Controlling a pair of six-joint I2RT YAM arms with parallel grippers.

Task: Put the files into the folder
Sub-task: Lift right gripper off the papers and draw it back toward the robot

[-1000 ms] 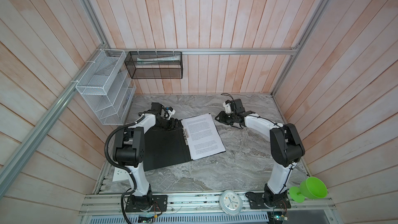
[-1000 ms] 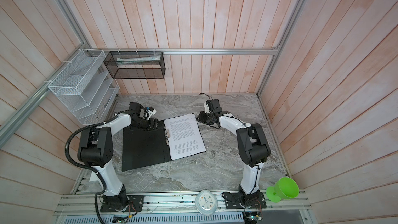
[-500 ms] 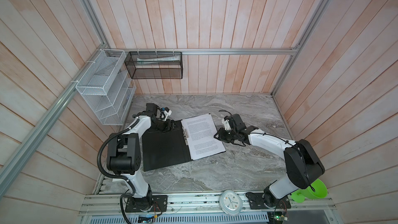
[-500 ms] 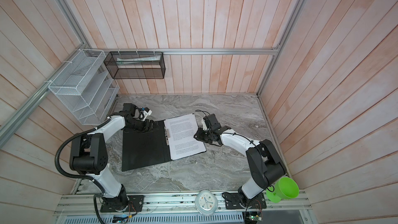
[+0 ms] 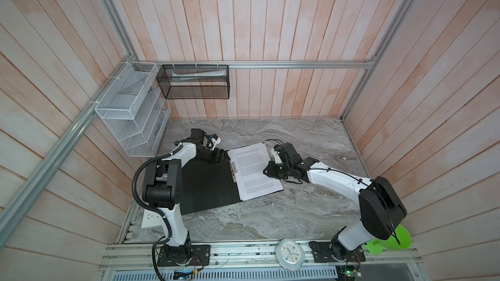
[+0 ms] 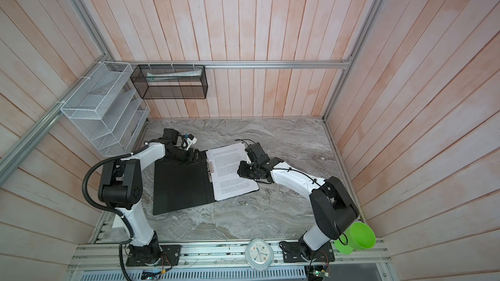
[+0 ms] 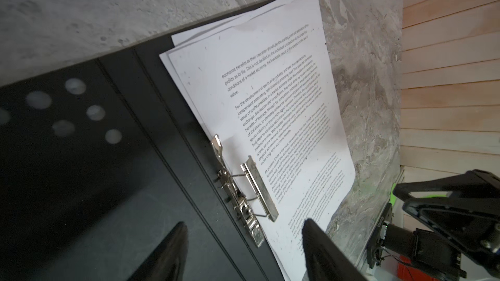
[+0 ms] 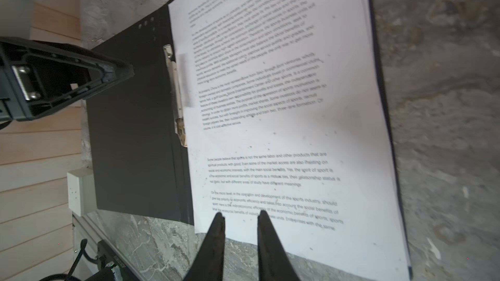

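Note:
The folder (image 5: 205,185) (image 6: 181,185) lies open and flat on the marble table, black inside up, with its metal clip (image 7: 243,193) (image 8: 176,90) along the spine. The files (image 5: 254,171) (image 6: 230,168) (image 7: 270,90) (image 8: 284,117), white printed sheets, rest on the folder's right half, slightly fanned. My left gripper (image 5: 220,155) (image 6: 198,155) (image 7: 244,223) hangs open over the far end of the spine, one finger over the black cover and one over the paper. My right gripper (image 5: 266,171) (image 6: 239,171) (image 8: 240,213) stands just over the files' right edge, its jaws a narrow gap apart and holding nothing.
A white wire rack (image 5: 132,109) and a black mesh basket (image 5: 194,82) hang on the back-left walls. A clock (image 5: 289,252) and a green cup (image 5: 389,241) sit on the front rail. Bare marble (image 5: 311,136) stretches behind and to the right of the folder.
My right arm has swung from the back of the table forward to the files' right edge, and its jaws have narrowed. The left gripper has barely shifted at the spine.

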